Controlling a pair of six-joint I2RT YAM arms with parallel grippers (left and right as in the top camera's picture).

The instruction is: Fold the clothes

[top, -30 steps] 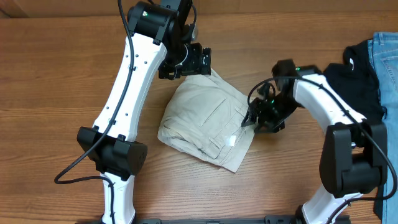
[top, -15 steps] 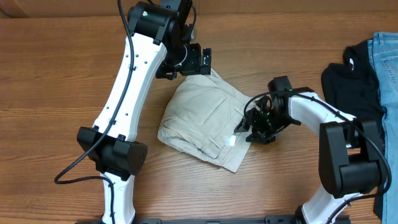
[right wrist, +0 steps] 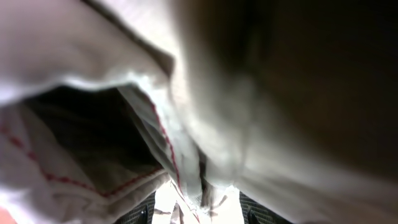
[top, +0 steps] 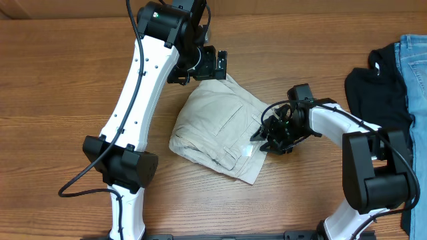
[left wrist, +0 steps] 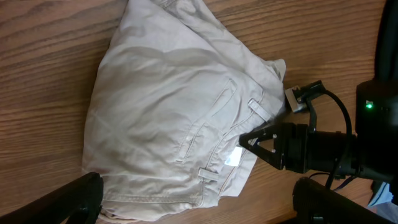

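There are one pair of shorts (top: pixel 220 130), one black garment (top: pixel 377 90), one pair of jeans (top: pixel 417 67), one table (top: pixel 67 80) and two arms: left arm (top: pixel 143 73), right arm (top: pixel 333 117).

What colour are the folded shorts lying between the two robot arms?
Light beige, close to cream. The shorts show best in the left wrist view.

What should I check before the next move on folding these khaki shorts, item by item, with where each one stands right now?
1. Left hand open, nothing between its fingers: ok.
2. Right hand at the edge of the shorts, by the white label: ok.
3. Right hand gripping cloth: cannot tell; its camera shows only fabric up close.
4. Shorts folded flat and tidy: not ok; a rumpled bundle.
5. Black garment and jeans apart from the shorts: ok.
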